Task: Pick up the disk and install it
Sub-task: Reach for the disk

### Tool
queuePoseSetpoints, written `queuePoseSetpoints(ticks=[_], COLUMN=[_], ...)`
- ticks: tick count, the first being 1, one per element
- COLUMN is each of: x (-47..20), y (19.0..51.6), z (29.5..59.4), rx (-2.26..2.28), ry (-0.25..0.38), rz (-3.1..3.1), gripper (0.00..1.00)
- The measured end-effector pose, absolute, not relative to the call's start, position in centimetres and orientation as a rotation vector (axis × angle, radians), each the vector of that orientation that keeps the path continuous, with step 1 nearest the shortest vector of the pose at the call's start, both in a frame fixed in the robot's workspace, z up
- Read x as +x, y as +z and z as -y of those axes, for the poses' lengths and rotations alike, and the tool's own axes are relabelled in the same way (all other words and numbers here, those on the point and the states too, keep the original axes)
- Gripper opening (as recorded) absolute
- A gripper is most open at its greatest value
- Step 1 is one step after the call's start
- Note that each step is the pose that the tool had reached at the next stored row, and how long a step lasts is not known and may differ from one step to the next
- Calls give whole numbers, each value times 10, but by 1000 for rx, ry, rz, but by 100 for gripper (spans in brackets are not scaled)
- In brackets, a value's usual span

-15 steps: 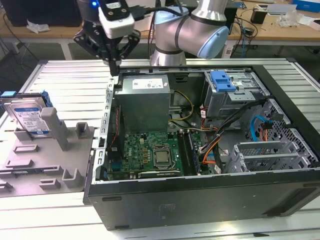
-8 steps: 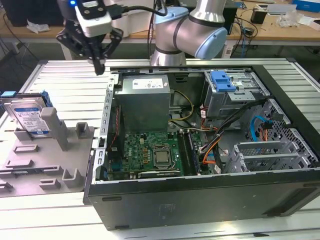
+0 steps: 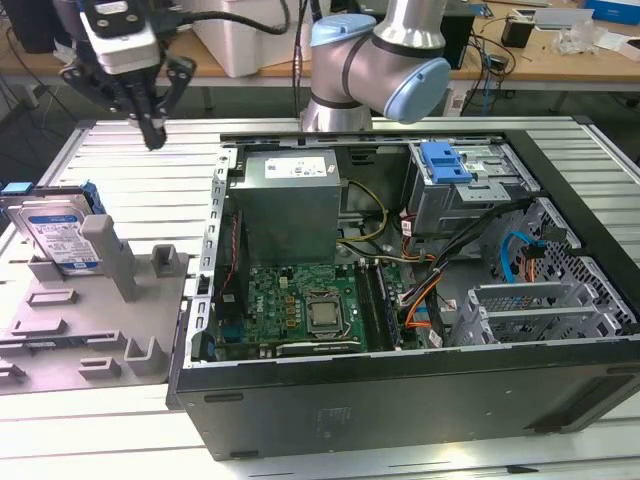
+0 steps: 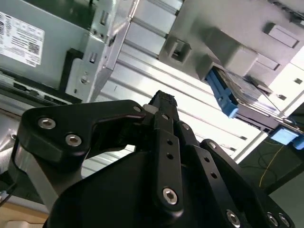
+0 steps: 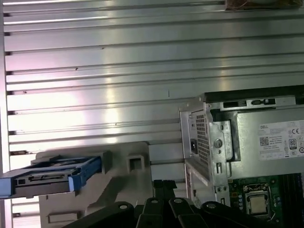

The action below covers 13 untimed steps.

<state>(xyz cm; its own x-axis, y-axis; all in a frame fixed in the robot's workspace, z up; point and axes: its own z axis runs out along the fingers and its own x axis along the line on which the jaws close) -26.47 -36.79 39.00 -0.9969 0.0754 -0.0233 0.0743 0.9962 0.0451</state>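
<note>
Gripper [image 4: 164,100] state: hanging with jaws drawn narrow in the second wrist view, tips nearly meeting, carrying nothing.
Disk [image 3: 58,235] position: standing tilted in the grey holder [image 3: 120,335], leaning against one of the holder's upright posts, label facing outward, blue side rails showing along the edges.
Disk relative to gripper [image 3: 152,138]: sitting well apart, not touching; gripper hovering over the bare counter [image 3: 150,190] past the holder's far edge, disk resting at the holder's end on the exterior view's left.
Risk, narrow jaws: likely striking the disk's upper edge rather than straddling it, if descending without widening.
Risk, tilted pose: probably tipping or sliding the disk off the holder's post, if pressing one side only or approaching out of line with the lean.
Risk, blue rails: possibly flexing or slipping, if clamping on plastic rather than metal.
Risk, holder posts: possibly catching a finger, given posts crowding just beside the disk.
</note>
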Motion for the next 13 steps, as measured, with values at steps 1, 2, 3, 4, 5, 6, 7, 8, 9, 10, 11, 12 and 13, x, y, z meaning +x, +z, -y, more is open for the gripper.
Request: queuePoseSetpoints(ticks=[1,2,3,4,5,6,7,8,9,10,11,12,13], x=[-271,-276,-282,-287,-294,-300,-304,-309,-314,-320,-325,-332,-338], y=[390,390,390,390,390,389,389,389,389,389,389,389,389], z=[367,367,367,366,366,365,365,365,364,364,363,362,362], rx=[117,116,117,117,117,116,116,117,117,116,116,117,117], ry=[69,69,69,69,69,69,69,69,69,69,69,69,69], rz=[-3114,-3114,-3114,-3114,-3114,-3114,-3114,-3114,-3114,-3114,-3114,-3114,-3114], gripper=[11,11,11,11,11,11,11,11,11,11,11,11,11])
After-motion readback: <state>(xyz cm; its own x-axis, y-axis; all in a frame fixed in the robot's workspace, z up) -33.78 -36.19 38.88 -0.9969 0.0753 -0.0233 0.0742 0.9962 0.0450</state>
